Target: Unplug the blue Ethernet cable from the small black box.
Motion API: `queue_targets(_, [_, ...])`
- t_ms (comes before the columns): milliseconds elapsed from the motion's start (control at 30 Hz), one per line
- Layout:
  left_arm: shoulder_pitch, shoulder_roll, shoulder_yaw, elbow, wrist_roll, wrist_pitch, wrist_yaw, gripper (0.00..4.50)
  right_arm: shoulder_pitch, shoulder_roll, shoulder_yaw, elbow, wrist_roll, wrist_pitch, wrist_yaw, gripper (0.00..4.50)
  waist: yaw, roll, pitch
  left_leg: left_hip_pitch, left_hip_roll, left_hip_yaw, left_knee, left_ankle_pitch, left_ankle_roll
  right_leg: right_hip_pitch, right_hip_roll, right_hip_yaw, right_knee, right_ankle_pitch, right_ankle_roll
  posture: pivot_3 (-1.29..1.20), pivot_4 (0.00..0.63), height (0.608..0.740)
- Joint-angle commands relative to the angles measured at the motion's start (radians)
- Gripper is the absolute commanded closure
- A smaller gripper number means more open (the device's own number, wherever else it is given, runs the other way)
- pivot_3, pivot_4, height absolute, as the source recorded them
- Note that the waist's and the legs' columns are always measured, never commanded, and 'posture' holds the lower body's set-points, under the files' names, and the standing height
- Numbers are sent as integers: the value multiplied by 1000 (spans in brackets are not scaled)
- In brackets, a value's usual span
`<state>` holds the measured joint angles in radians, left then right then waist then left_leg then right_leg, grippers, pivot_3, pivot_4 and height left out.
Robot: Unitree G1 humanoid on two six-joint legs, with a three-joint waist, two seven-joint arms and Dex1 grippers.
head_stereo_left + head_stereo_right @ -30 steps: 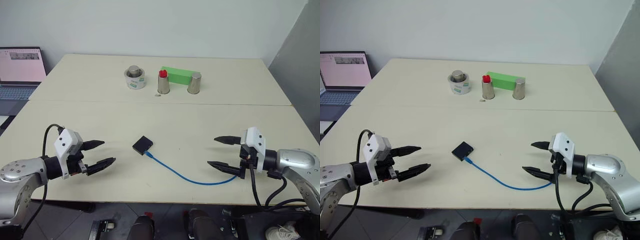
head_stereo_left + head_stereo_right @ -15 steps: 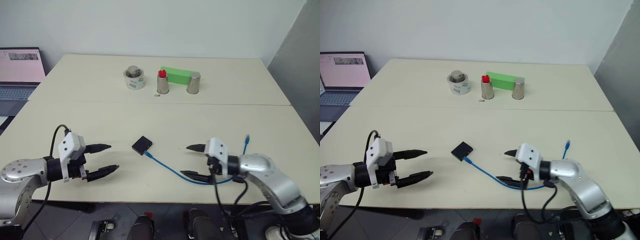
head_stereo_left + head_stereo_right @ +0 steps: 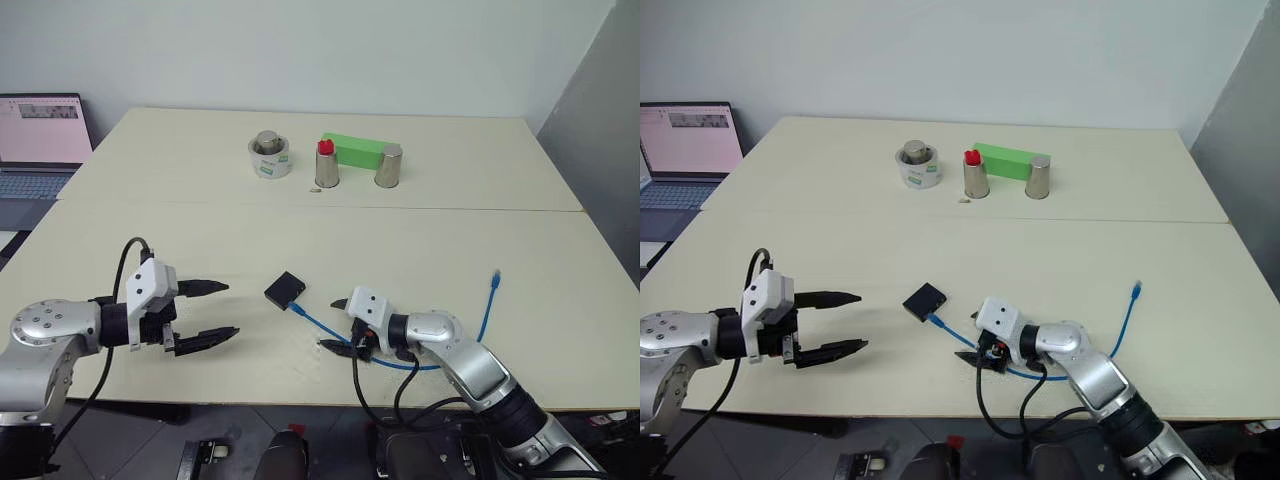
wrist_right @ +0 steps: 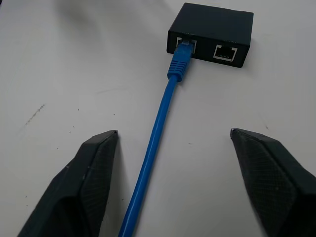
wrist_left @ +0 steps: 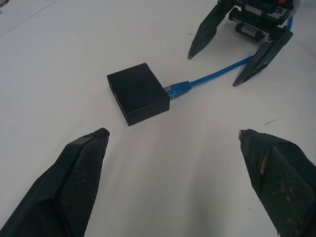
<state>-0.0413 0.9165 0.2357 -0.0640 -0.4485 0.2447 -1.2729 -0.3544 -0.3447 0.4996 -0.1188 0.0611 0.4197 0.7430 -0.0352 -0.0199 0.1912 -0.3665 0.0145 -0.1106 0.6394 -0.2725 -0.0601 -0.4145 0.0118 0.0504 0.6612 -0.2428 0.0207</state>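
The small black box (image 3: 285, 289) lies flat on the worktop (image 3: 420, 240) just left of the frame's centre, with the blue Ethernet cable (image 4: 163, 116) plugged into one of the two ports on its edge and curving off toward the lower right, its free plug lying at the right. The right pincer (image 3: 336, 323), low in the middle, has its fingers apart astride the cable a little way behind the plug, apparently lined up to close on the cord near the connector. The left pincer (image 3: 214, 311), at lower left, hovers wide open and points at the box from the opposite side, probably to pin it so that a pull frees the plug rather than dragging the box.
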Motion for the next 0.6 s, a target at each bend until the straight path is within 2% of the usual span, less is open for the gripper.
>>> queue_targets(33, [-19,-7,-8,0,7,-22,10,0,2,-16,-4,-23,-5,62,16,1677,0,0,0,0,0,0,0,0,0,0,0,0,0,0,0,0,150,740])
queue_targets(400, [-55,-33,-53,23,28,-42,22,0,-15,-50,-49,-10,-16,104,15,4304,0,0,0,1,0,0,1,0,0,0,0,0,1,0,0,0,150,740])
queue_targets(433, [-59,-35,-59,26,31,-43,23,0,-13,-66,-56,-15,-13,105,22,4460,0,0,0,1,0,0,1,0,0,1,0,0,1,0,0,0,150,740])
queue_targets(533, [-70,-47,-72,23,28,-41,26,0,10,-148,-95,-49,1,106,64,4460,6,0,0,1,-1,0,2,0,0,2,0,0,1,0,1,0,150,740])
queue_targets(600, [-77,-41,-99,25,46,-30,26,0,51,-255,-151,-87,39,100,138,4460,8,0,0,1,-1,0,2,0,0,2,-1,0,0,0,1,0,150,740])
